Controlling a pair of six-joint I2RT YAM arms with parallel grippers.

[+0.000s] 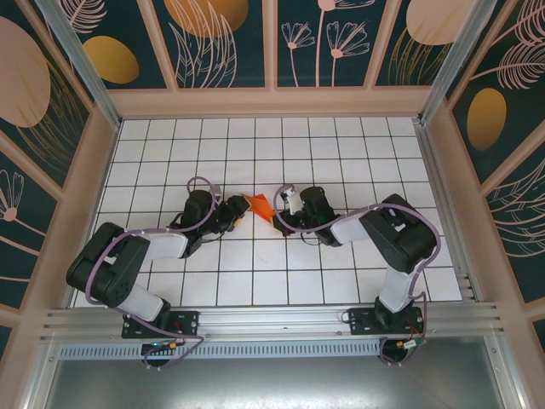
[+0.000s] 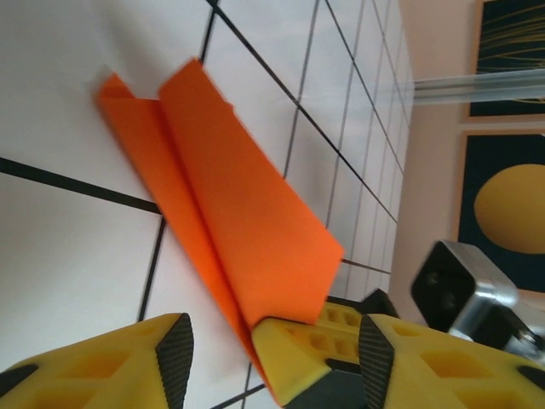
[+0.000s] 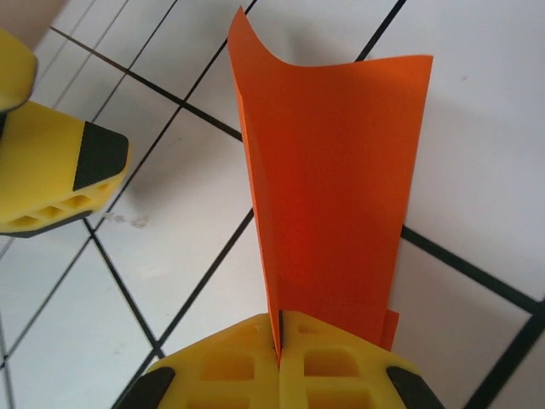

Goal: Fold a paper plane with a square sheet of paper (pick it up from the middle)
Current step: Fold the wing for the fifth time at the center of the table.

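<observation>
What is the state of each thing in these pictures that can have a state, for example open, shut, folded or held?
thin orange-red paper sheet: folded lengthwise into layers, one end clamped, the far edge curling.
left yellow-fingered tool: open, jaws apart to the left of the paper, gripping nothing.
right yellow-fingered tool: shut on the end of the paper.
</observation>
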